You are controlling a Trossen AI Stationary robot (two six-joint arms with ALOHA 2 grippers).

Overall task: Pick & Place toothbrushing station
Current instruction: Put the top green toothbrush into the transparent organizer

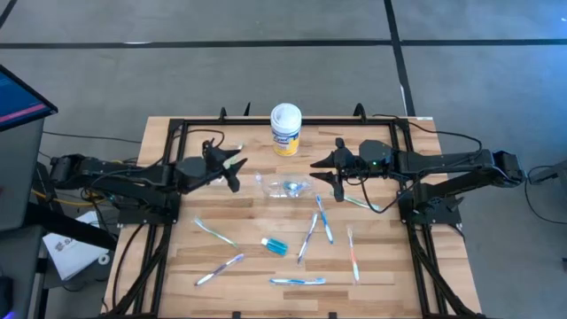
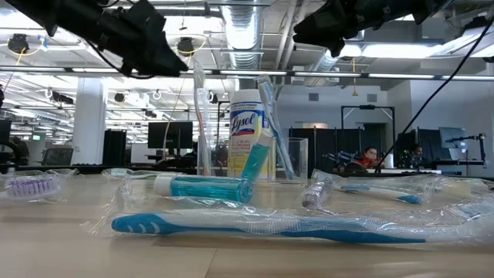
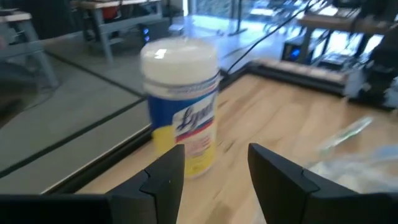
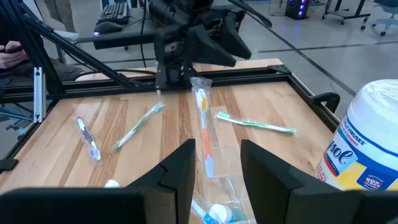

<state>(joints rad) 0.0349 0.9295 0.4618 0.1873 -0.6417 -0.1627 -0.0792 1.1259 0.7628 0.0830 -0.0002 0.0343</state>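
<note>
I hold both arms above the wooden surface [image 1: 177, 266] at the far half of the frame, the see-through cup [image 1: 288, 188] standing between them with a wrapped toothbrush or two and a teal tube already upright inside it. The left gripper [image 1: 232, 165] hovers just beside the cup on its own side, fingers parted and empty; its wrist camera looks past them at the yellow canister [image 3: 180, 112], which stands behind the cup and is not part of the job. The right gripper [image 1: 324, 168] hangs on the other side, also spread and holding nothing, its wrist view looking down over the cup mouth.

Most of the station is not yet in the cup: wrapped toothbrushes lie scattered over the near half of the surface, among them a blue one [image 1: 298, 281] by the front edge and a pink-handled one [image 1: 353, 252] to the right, with a teal tube [image 1: 275, 245] lying between them.

My judgement is that the next pick is best made by the left arm on the green-and-white brush by its gripper. I would come down across the handle, not along it, since the loose wrapper looks slippery and may bunch. Lowering gently into the cup matters too; it looks light and could tip.
</note>
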